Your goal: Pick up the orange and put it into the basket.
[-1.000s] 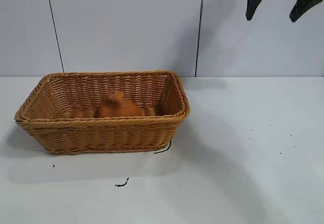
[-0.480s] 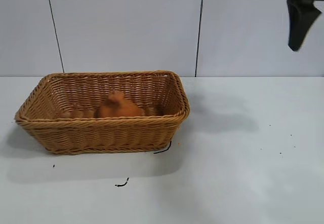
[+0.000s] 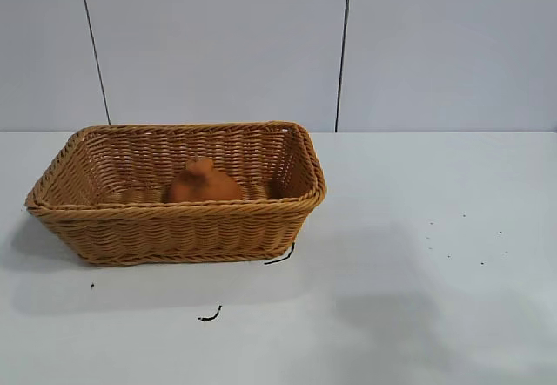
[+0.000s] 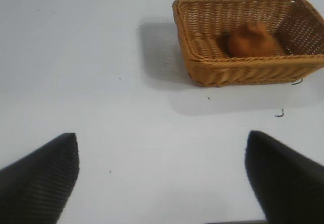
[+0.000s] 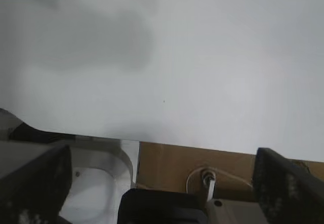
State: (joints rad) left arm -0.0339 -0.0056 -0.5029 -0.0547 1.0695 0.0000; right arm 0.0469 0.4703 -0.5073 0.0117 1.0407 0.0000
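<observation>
One orange (image 3: pixel 203 185) is seen lying inside the basket (image 3: pixel 174 228), on its woven floor, roughly at the middle of its length and close behind the near long wall as the exterior view shows it. Its small knob is turned upward, and its lower part is hidden by the braided rim in front. In the left wrist view the same orange (image 4: pixel 250 40) is seen resting in the basket (image 4: pixel 238 69), with woven floor showing on either side of it.

The basket stands upright on the white desk (image 3: pixel 418 254), toward the left half of the exterior view, its long sides running across that view. A short dark thread (image 3: pixel 280 256) lies on the desk touching the basket's near right corner, and a second dark scrap (image 3: pixel 209 316) lies well apart from the basket, nearer the camera. A few tiny dark specks are scattered over the right part of the desk.

No arm is visible in the exterior view. The left gripper (image 4: pixel 162 178) is held above bare desk, well away from the basket, with its two dark fingers spread wide and nothing between them. The right gripper (image 5: pixel 162 183) is likewise spread wide and holds nothing; beyond it, white desk surface and a brown edge with some fittings are seen.
</observation>
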